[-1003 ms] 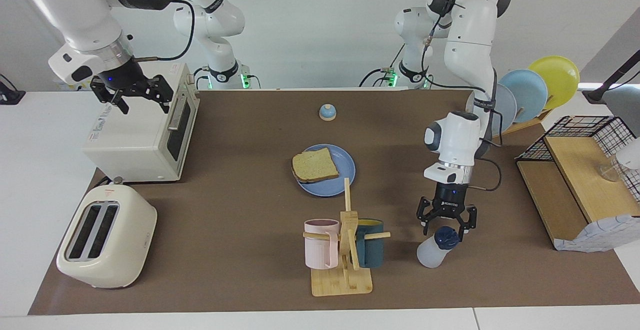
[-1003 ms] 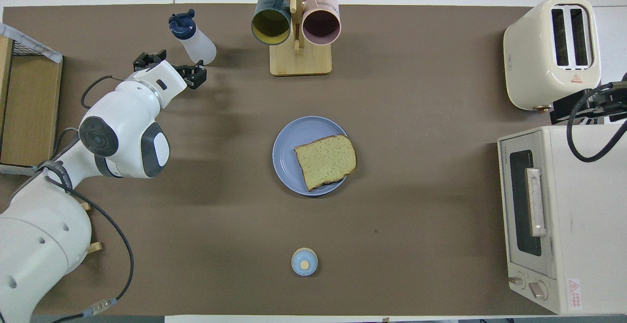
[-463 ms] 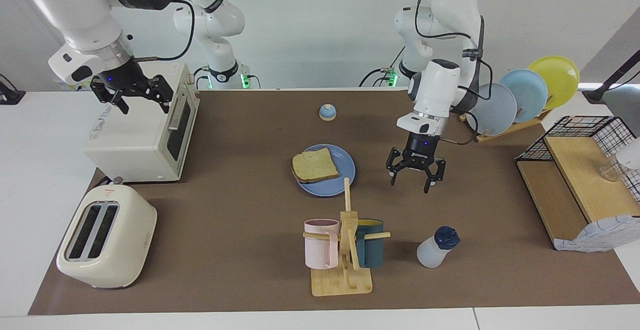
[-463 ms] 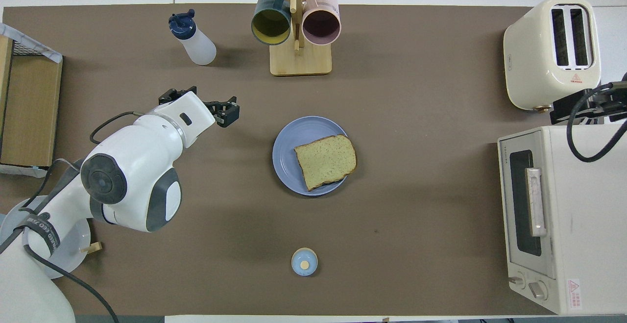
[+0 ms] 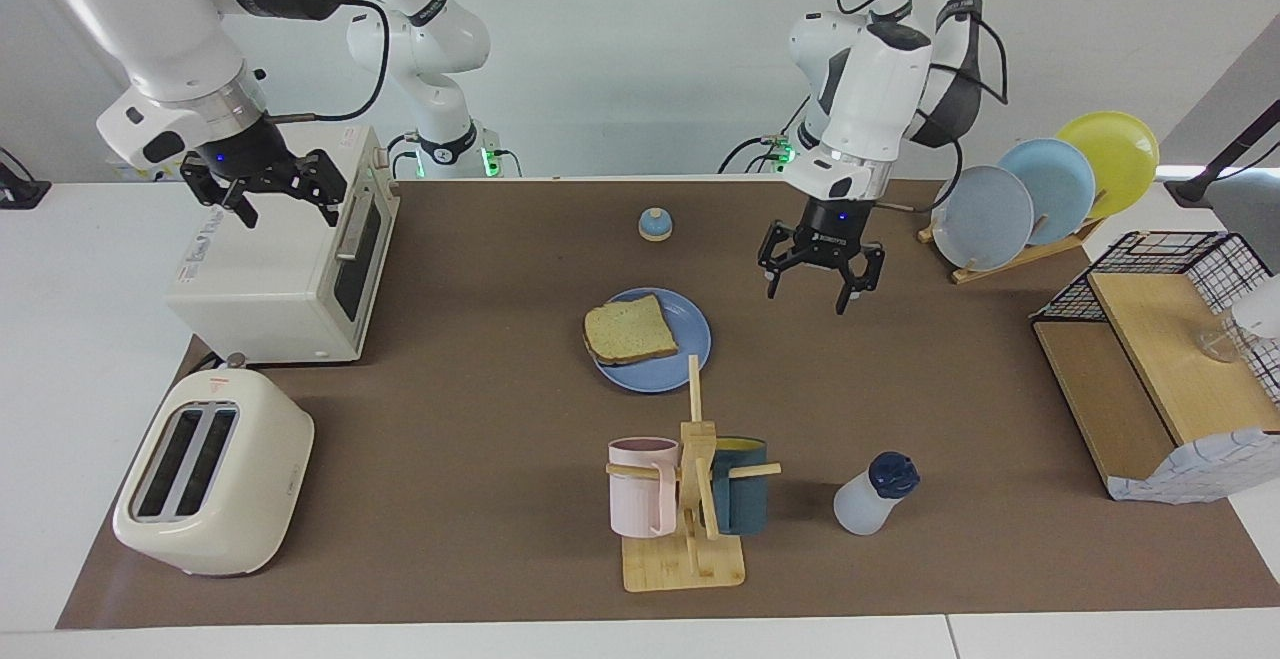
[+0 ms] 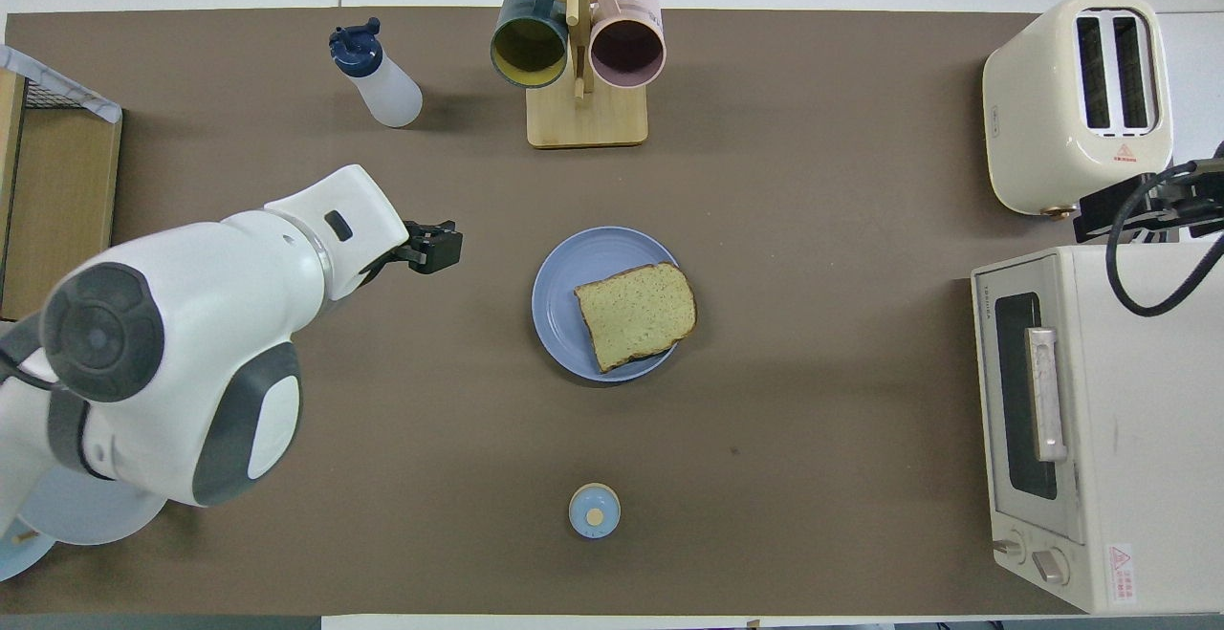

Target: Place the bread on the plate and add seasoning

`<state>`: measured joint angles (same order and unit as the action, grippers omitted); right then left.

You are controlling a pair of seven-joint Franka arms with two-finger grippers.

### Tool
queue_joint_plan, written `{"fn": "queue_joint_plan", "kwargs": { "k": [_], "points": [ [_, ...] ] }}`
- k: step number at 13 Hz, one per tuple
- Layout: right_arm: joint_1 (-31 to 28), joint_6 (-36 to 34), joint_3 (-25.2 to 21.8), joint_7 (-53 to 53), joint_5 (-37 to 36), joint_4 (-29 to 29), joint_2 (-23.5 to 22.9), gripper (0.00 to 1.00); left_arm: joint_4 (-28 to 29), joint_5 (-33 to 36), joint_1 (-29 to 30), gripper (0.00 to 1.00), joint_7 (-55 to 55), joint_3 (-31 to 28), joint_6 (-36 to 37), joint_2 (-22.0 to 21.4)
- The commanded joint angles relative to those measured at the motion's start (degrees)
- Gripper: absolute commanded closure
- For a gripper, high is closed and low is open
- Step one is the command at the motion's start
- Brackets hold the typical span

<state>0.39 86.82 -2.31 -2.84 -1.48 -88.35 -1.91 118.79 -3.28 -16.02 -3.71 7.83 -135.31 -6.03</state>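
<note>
The bread [image 5: 630, 331] lies flat on the blue plate [image 5: 697, 337] at the middle of the table; the bread [image 6: 636, 313] and the plate [image 6: 564, 291] also show in the overhead view. The seasoning bottle [image 5: 868, 497] stands beside the mug rack, toward the left arm's end, and shows in the overhead view too [image 6: 378, 80]. My left gripper [image 5: 805, 295] is open and empty, raised over the bare mat beside the plate; the overhead view shows it partly [image 6: 432, 248]. My right gripper [image 5: 288, 209] waits open and empty over the toaster oven.
A white toaster oven [image 5: 290, 274] and a cream toaster [image 5: 210, 474] stand at the right arm's end. A wooden mug rack [image 5: 690, 499] holds a pink and a teal mug. There is a small blue bell [image 5: 654, 225], a rack of upright plates [image 5: 1040, 189], and a wire-and-wood shelf [image 5: 1150, 359].
My left gripper has lifted away from the seasoning bottle's cap and drawn back toward the robots, up beside the plate. The bottle stays standing. The right arm has not moved.
</note>
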Motion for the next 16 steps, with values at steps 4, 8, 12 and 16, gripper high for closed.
{"fn": "queue_joint_plan", "kwargs": {
  "k": [4,8,12,16],
  "points": [
    [-0.65,0.45,0.37,-1.2,-0.01,-1.39,1.2,0.0,-17.78,0.82,6.25,0.0,5.09,-0.71,27.42,1.2],
    [-0.65,0.45,0.37,-1.2,-0.01,-1.39,1.2,0.0,-19.66,0.82,11.8,0.0,6.79,-0.71,37.13,-0.47],
    [-0.65,0.45,0.37,-1.2,-0.01,-1.47,1.2,0.0,-19.3,0.73,16.19,0.0,6.61,-1.24,36.53,-1.35],
    [-0.65,0.45,0.37,-1.2,-0.01,-1.39,1.2,0.0,-23.93,5.1,15.85,0.0,4.68,-1.59,43.51,-0.31]
  ]
}}
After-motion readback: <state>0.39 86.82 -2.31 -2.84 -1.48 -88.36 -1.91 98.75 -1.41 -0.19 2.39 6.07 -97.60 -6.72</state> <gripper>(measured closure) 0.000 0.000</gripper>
